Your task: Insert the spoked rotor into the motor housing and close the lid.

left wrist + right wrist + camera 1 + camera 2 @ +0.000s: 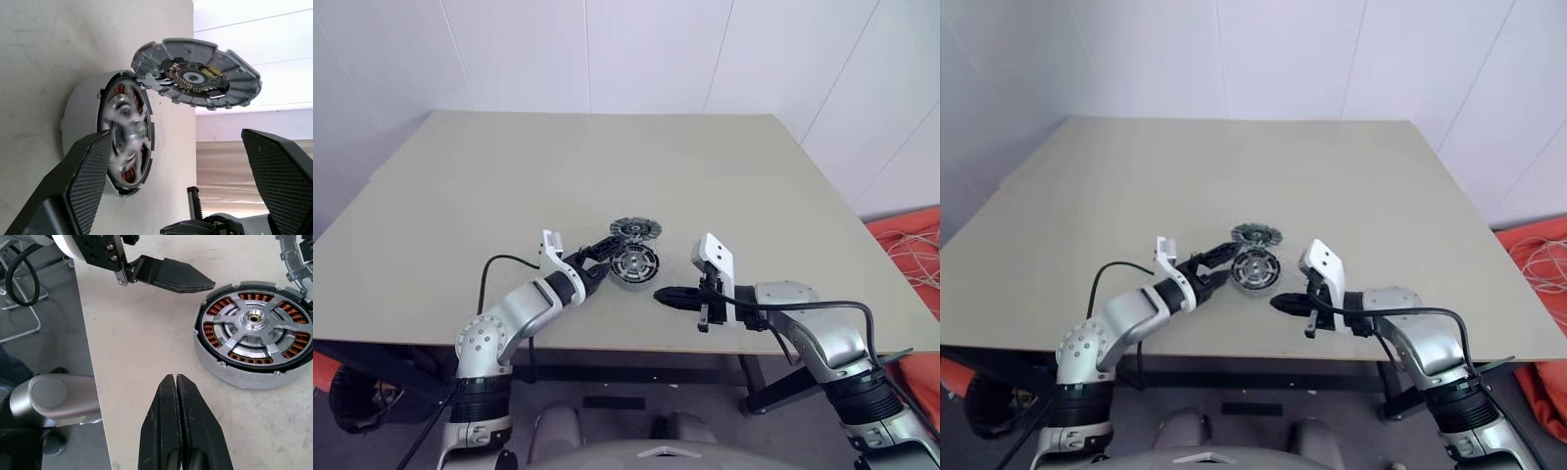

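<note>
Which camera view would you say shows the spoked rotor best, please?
The right wrist view: the spoked rotor faces the camera, seated in the motor housing, spokes and hub distinct. The left wrist view shows it edge-on and blurred; both eye views show it small.

Left gripper jaws spread wide (nothing held), right gripper jaws pressed together, pointing left

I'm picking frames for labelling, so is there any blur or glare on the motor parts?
Left wrist view: the spoked rotor in the motor housing looks smeared, while the lid is sharp against a bright wall. Right wrist view: rotor and windings crisp, slight shine on the hub.
</note>
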Robot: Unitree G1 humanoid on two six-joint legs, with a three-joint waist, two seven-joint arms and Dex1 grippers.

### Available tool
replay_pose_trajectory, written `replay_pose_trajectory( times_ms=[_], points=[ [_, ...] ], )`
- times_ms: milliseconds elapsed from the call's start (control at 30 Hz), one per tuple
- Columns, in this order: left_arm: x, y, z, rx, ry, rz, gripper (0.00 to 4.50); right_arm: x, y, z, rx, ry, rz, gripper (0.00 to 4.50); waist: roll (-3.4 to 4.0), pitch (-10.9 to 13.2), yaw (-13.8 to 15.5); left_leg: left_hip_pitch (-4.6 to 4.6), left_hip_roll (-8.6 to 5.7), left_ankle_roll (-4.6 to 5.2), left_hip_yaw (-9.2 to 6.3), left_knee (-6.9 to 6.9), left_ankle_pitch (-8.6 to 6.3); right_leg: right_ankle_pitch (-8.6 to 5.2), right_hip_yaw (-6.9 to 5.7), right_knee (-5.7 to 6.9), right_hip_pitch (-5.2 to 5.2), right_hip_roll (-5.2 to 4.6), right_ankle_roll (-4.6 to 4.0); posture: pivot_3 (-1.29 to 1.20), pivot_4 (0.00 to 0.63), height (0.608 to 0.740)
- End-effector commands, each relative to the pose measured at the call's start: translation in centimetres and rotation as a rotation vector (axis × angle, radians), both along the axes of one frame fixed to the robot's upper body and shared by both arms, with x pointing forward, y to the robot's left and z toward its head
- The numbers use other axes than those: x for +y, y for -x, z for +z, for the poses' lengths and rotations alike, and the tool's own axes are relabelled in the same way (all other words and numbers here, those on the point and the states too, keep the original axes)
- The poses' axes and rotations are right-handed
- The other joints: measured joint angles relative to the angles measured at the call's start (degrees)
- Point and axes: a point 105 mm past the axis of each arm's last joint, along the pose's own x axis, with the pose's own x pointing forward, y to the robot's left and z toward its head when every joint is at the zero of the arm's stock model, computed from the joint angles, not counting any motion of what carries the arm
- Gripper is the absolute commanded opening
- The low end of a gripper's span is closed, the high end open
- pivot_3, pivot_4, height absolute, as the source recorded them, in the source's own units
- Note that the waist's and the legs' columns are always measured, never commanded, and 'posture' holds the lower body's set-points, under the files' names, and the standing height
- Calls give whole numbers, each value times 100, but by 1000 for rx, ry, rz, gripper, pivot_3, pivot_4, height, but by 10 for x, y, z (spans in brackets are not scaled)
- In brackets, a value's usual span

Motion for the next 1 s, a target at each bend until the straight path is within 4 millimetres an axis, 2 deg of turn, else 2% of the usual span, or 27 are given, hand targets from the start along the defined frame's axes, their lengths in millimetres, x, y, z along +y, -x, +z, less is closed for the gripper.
replay_pose_trajectory(
  times_ms=[33, 133, 200, 300, 400, 500, 667, 833, 1000],
  points=[
    [6, 3, 18, -76, 40, 12, 4477, 3, -2, 9, -34, -14, 11, 0, 0, 0, -2, 0, 0, 0, 0, 0, 0, 0, 0, 0, 0, 0, 0, 0, 0, 740],
    [14, 9, 14, -88, -2, 19, 4477, 4, -1, 11, -35, -16, 13, 0, 0, 0, -4, 1, 0, 1, 0, 0, 0, 0, 0, 0, 0, 0, 0, 0, 0, 740],
    [28, 10, 14, -113, -36, 69, 4477, 5, -2, 12, -37, -18, 15, 0, 0, 0, -10, 2, 1, 2, 0, 0, -1, 0, 0, 0, 0, 1, 0, 0, 0, 740],
    [55, 7, 0, -207, -322, 152, 4477, 7, -6, 16, -53, -35, 3, 0, 1, 0, -21, 4, 4, 5, -1, -4, -3, 0, -1, 0, -1, 2, 0, 0, 0, 740],
    [81, 2, -4, -254, -418, 287, 4477, 12, -8, 20, -67, -50, -1, 0, 2, 0, -21, 7, 2, 8, 0, -4, -5, 0, 0, -3, 0, 1, 1, 0, 0, 740],
    [97, 1, -1, -341, -533, 364, 3866, 18, -12, 26, -88, -77, -9, 0, -2, 1, -22, 4, 2, 9, 0, -3, -5, -1, 2, -7, 1, 0, 3, 0, 0, 740],
    [92, 1, 2, -471, -689, 370, 2219, 27, -32, 31, -149, -84, -78, 0, -1, 1, -28, 6, 3, 9, -1, -5, -5, -1, 2, -3, 0, 0, 2, 0, 0, 740],
    [65, 10, 2, -521, -613, 244, 603, 34, -44, 22, -189, -32, -109, 0, -1, 1, -29, 5, 2, 8, 0, -6, -5, 0, 3, 0, 0, -1, 0, 0, 0, 740],
    [55, 21, -5, -533, -618, 119, 603, 42, -50, 15, -197, -1, -103, 0, 5, 3, -47, 1, 3, 6, 3, -17, -4, 0, 3, 5, -14, 2, -5, 0, 0, 740]
  ],
)
